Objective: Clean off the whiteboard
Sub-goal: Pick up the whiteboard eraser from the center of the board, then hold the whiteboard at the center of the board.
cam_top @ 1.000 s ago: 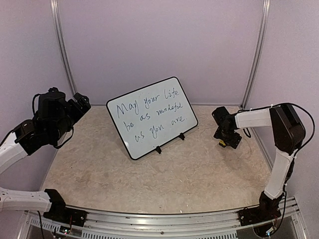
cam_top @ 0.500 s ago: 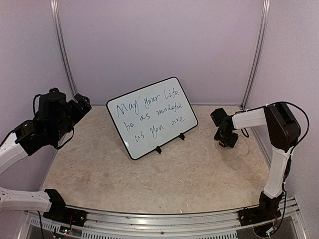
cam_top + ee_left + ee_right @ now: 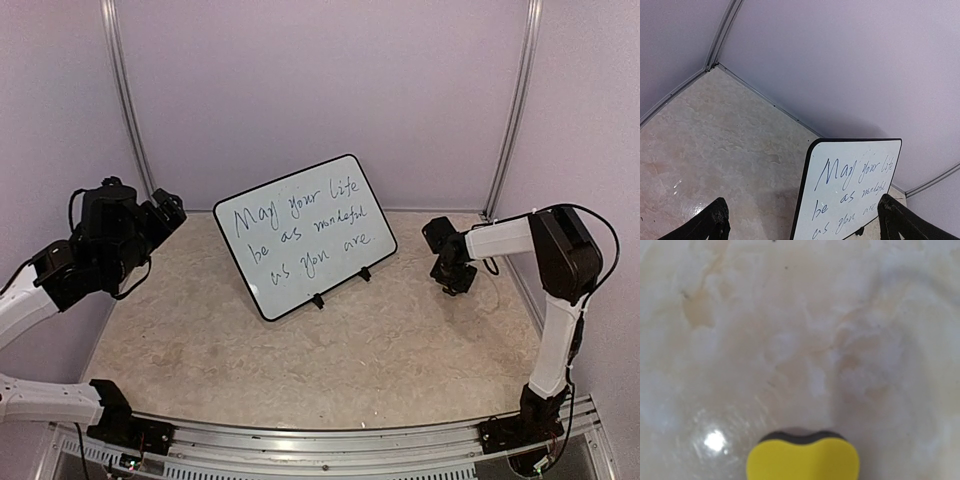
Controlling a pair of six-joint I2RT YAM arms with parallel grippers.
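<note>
The black-rimmed white whiteboard (image 3: 305, 235) is left unerased; a yellow sponge block (image 3: 802, 461) is seemingly pinched in the right gripper (image 3: 452, 284). The left gripper (image 3: 169, 207) is spread wide, empty.

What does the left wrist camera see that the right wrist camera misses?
Only the left wrist view shows the whiteboard with its handwriting, the lilac walls and two dark fingertips spread wide at the bottom corners. Only the right wrist view shows a yellow sponge with a dark layer, seen close up. Both show the pale marbled table.
</note>
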